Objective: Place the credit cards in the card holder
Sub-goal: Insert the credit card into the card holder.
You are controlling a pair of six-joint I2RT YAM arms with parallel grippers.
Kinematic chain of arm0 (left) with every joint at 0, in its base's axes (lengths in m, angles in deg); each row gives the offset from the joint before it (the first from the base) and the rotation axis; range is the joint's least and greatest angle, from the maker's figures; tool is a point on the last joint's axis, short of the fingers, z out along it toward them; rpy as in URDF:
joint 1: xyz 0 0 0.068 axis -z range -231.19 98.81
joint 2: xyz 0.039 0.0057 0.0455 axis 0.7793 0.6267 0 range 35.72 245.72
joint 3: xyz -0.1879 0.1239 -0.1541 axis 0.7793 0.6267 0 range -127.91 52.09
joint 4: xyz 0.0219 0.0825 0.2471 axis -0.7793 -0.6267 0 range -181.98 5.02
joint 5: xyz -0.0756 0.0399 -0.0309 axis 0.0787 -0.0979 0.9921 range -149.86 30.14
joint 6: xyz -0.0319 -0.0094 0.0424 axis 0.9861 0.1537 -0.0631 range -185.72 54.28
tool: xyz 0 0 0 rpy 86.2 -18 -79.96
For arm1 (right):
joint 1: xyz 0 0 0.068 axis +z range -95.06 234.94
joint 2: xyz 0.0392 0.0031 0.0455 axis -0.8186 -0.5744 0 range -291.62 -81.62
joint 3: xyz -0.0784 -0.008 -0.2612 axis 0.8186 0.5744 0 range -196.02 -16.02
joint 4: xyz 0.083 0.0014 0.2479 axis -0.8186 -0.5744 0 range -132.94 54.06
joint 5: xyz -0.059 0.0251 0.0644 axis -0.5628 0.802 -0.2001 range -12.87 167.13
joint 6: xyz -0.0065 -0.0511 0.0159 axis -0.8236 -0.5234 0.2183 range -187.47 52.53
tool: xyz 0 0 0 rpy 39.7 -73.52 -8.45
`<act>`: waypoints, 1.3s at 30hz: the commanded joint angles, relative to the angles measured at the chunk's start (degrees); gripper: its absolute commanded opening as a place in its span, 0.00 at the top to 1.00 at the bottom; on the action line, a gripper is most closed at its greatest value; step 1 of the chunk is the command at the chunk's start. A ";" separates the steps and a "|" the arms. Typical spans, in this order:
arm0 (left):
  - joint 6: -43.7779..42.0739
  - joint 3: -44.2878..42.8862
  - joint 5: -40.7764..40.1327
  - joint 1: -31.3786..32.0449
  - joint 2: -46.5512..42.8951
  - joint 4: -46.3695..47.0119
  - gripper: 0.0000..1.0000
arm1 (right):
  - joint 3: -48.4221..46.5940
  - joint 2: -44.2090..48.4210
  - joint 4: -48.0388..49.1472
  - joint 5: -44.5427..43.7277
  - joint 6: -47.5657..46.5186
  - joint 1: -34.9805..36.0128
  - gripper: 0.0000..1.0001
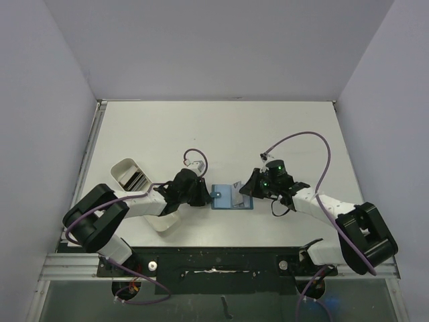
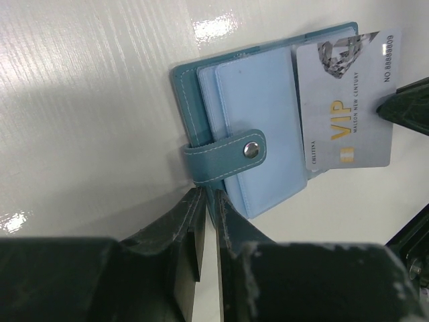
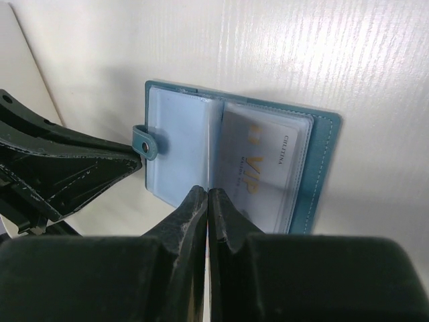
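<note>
Risk: the wallet (image 2: 258,127) may slide away from my left gripper (image 2: 209,201), or the card (image 2: 345,100) may jam if my right gripper (image 3: 208,201) pushes crooked.
Count: one tray (image 1: 117,171), one wallet, two cards I can see, two grippers.
Left gripper: closed to a slit, holding the wallet's cover, tip at the wallet's left edge.
Wallet: open, mid-table, near side.
Cards: one in the right sleeve, one held up over the wallet.
Right gripper: closed too, tip at the card's edge.

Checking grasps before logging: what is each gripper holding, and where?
Left gripper pinches the card holder by its cover edge beside the strap. Right gripper appears to pinch the VIP card by its outer edge.
</note>
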State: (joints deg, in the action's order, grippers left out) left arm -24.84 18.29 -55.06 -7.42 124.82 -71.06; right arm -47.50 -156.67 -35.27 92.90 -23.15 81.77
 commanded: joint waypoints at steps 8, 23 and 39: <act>0.59 -1.25 1.45 -0.34 1.24 3.00 0.89 | 2.61 -4.81 9.56 5.01 1.36 -1.77 1.00; 1.02 -1.28 2.55 -0.26 1.56 3.55 0.89 | 3.54 -7.04 11.75 6.44 3.53 -1.84 1.00; 1.57 -1.66 2.44 0.58 1.60 2.97 0.89 | 5.68 -2.04 9.97 1.23 2.51 -1.27 1.00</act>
State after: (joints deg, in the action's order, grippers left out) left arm -23.90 18.29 -53.53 -7.36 126.02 -70.26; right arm -43.00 -160.71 -25.48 96.79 -19.04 79.81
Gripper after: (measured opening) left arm 0.111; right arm 0.026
